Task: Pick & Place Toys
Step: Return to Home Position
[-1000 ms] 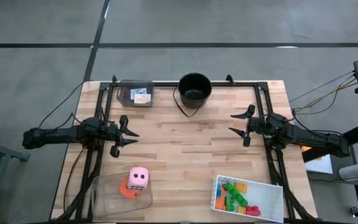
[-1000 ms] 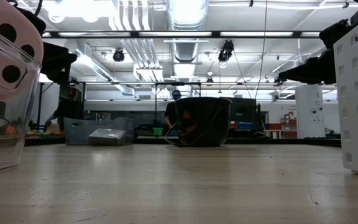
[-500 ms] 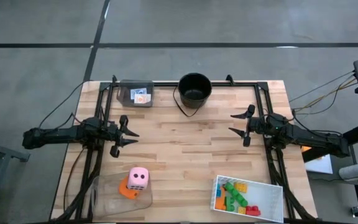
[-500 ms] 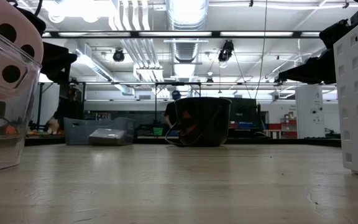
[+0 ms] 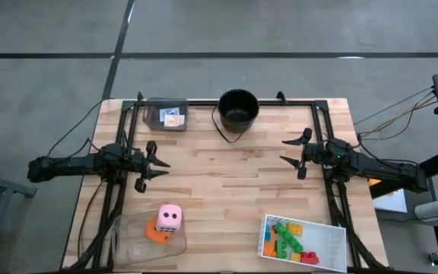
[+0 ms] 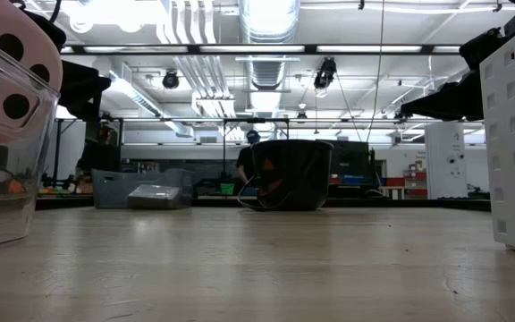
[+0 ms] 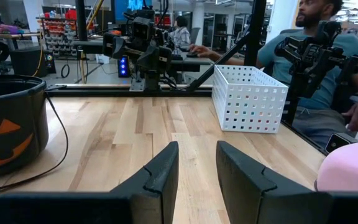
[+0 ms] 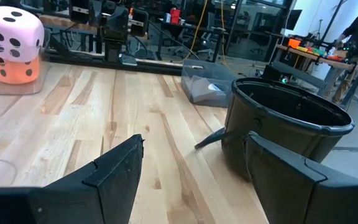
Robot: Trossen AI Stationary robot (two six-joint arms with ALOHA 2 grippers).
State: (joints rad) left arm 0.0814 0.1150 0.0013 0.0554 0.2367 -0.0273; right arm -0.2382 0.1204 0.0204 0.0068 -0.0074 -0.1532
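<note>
A pink die (image 5: 169, 217) sits on an orange die (image 5: 155, 230) inside a clear tray (image 5: 131, 242) at the table's near left. Several coloured bricks (image 5: 287, 238) lie in a white perforated tray (image 5: 333, 245) at the near right. Small cards (image 5: 172, 119) lie in a clear tray (image 5: 158, 114) at the far left. My left gripper (image 5: 157, 165) hovers mostly shut and empty over the table's left middle. My right gripper (image 5: 287, 152) hovers partly open and empty over the right middle. The dice also show in the right wrist view (image 8: 12, 31).
A black bucket (image 5: 238, 109) with a wire handle stands at the far middle edge; it also shows in the low view (image 6: 293, 174). Bare wood lies between the two grippers. A person (image 7: 328, 56) sits beyond the table's right side.
</note>
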